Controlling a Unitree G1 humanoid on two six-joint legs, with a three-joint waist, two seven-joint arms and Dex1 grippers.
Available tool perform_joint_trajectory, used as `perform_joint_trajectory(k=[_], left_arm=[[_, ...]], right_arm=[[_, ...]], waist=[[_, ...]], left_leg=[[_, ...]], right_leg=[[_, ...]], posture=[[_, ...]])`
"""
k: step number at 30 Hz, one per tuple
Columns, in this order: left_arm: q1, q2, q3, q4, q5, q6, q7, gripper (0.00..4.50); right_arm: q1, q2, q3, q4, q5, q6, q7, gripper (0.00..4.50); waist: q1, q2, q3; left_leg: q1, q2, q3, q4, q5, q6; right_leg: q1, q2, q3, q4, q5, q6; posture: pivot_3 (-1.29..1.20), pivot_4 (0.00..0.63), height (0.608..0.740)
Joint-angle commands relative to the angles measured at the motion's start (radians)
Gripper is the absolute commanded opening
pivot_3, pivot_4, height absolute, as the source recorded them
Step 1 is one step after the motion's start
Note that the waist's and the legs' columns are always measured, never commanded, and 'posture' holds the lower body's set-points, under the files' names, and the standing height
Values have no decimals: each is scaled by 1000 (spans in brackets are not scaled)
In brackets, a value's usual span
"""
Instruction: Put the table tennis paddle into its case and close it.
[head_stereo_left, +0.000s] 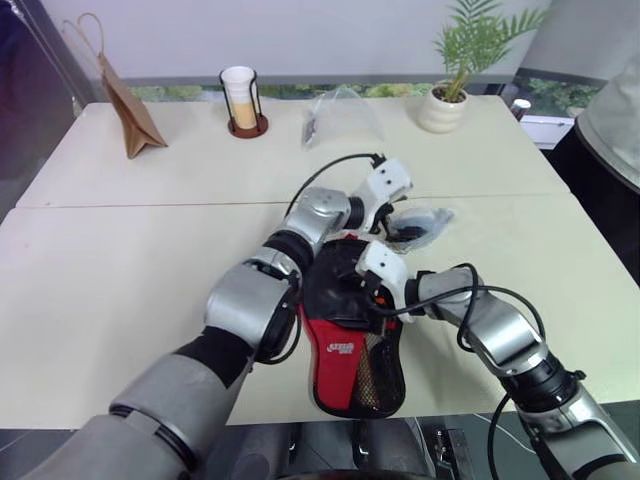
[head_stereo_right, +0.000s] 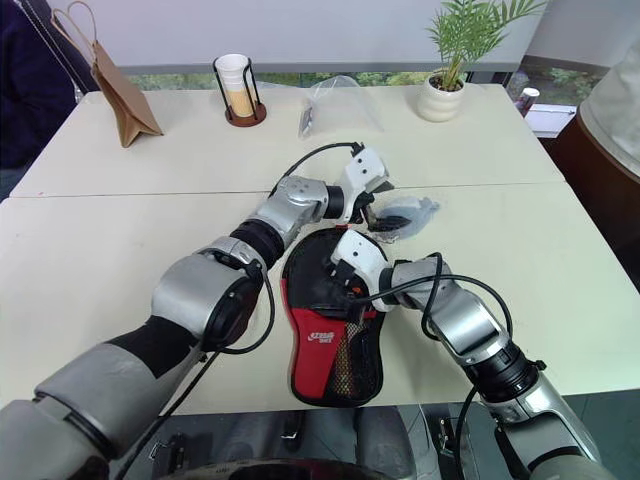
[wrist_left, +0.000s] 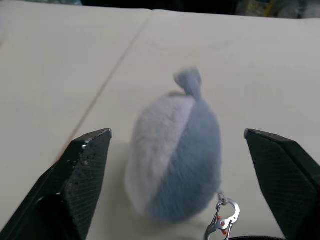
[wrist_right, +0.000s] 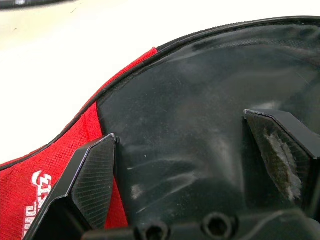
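Closed case on the table; right claw spread wide over it, left claw wide, flanking the grey pouch.

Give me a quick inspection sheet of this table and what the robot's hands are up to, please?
Surface: pale table, two tops joined at a seam.
Job's things: the case, black with a red panel, lies flat at the near edge; paddle nothing seen.
Clutter: small grey pouch with a clip, just beyond the case; paper bag, cup in a black holder, clear plastic bag, potted plant along the far side.
Grippers: left gripper open, fingers either side of the pouch, not touching; right gripper open, over the case's black top.
Cables: black cable looping along the right arm.
Surroundings: a person's sleeve at the table's right.
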Motion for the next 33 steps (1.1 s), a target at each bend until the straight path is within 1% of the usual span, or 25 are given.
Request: perform_joint_trajectory(k=[1,4,7,11,15,17,19,22,24,28,33], left_arm=[[-41,27,56,-43,-64,-7,-27,4470],[-57,76,90,-56,-100,-5,-52,4470],[-57,129,90,-68,-101,-19,-79,4470],[8,223,34,-121,-77,-67,-220,4470],[94,269,-23,-207,-81,-81,-366,4470],[186,293,-54,-351,-118,-35,-487,4470],[284,311,-84,-524,-154,45,-558,4470],[438,346,-139,-805,-195,178,-609,4470],[521,365,-171,-943,-208,233,-606,4470],[616,374,-212,-1077,-222,306,-554,4470],[692,380,-270,-1160,-223,335,-517,4470]], right_arm=[[12,-24,12,44,-14,17,8,4500],[0,-35,-13,34,-10,14,13,4500],[-19,-44,-33,38,-5,6,18,4500],[-77,-56,-93,25,15,11,14,4500],[-139,-83,-136,27,30,21,30,4500],[-187,-111,-173,9,53,38,53,4500],[-229,-144,-200,5,64,39,79,4500],[-285,-208,-215,35,56,-1,123,4500],[-325,-246,-215,84,39,-47,153,4500],[-395,-296,-170,275,-59,-228,190,4500],[-458,-304,-125,555,-139,-426,272,4500]], waist=[[0,0,0],[0,0,0],[0,0,0],[-1,0,0],[0,1,1],[-1,1,1],[-3,1,1],[-4,2,2],[-3,2,2],[0,2,2],[-2,2,2]], left_leg=[[0,0,0,0,0,0],[0,0,0,0,0,0],[0,0,0,0,0,0],[0,0,0,0,0,0],[-1,0,0,0,0,0],[-1,0,0,0,0,0],[-2,0,1,0,0,0],[-3,0,1,-1,0,0],[-3,0,0,-2,0,0],[-3,0,0,-1,0,0],[-2,0,1,-1,0,0]], right_leg=[[0,0,0,0,0,0],[0,0,0,0,0,0],[0,0,0,0,0,0],[0,0,0,0,0,0],[-1,0,0,0,0,-1],[-2,0,1,0,0,-1],[-3,0,2,0,0,-1],[-4,-1,2,0,0,-1],[-4,-1,3,0,0,-2],[-3,-2,4,-1,0,-2],[-3,-1,3,-1,0,-2]], posture=[[0,150,734],[0,150,734],[0,150,734],[0,150,734],[0,150,734],[0,150,734],[0,150,734],[0,150,734],[0,150,734],[0,150,734],[0,150,734]])
